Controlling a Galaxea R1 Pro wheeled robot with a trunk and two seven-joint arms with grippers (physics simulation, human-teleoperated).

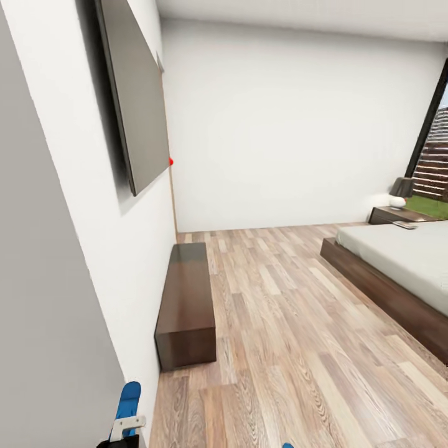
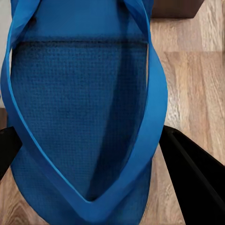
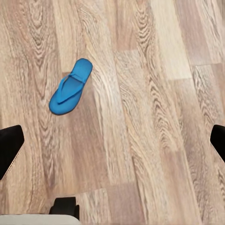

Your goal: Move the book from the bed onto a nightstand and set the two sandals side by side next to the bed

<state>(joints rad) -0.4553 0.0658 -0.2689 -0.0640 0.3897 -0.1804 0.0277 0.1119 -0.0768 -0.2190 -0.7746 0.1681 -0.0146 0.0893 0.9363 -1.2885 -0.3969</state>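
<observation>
One bright blue sandal (image 2: 79, 93) sits between my left gripper's (image 2: 96, 157) black fingers (image 2: 192, 178), and the gripper is shut on it. The same sandal (image 1: 129, 401) pokes up at the bottom left of the head view, close to the wall. In the right wrist view the second sandal (image 3: 70, 87) lies flat on the plank floor, ahead of my right gripper (image 3: 112, 145), which is open with its fingers wide apart. The bed (image 1: 398, 255) lies at the right, and the nightstand (image 1: 395, 215) stands beyond its far corner. A small flat object (image 1: 404, 224) rests on the mattress; it is too small to identify.
A long low dark bench cabinet (image 1: 186, 305) stands against the left wall under a wall-mounted dark screen (image 1: 140, 93). A lamp (image 1: 400, 190) is on the nightstand, by the tall window (image 1: 435, 162). Wood floor (image 1: 280, 323) runs between the bench and the bed.
</observation>
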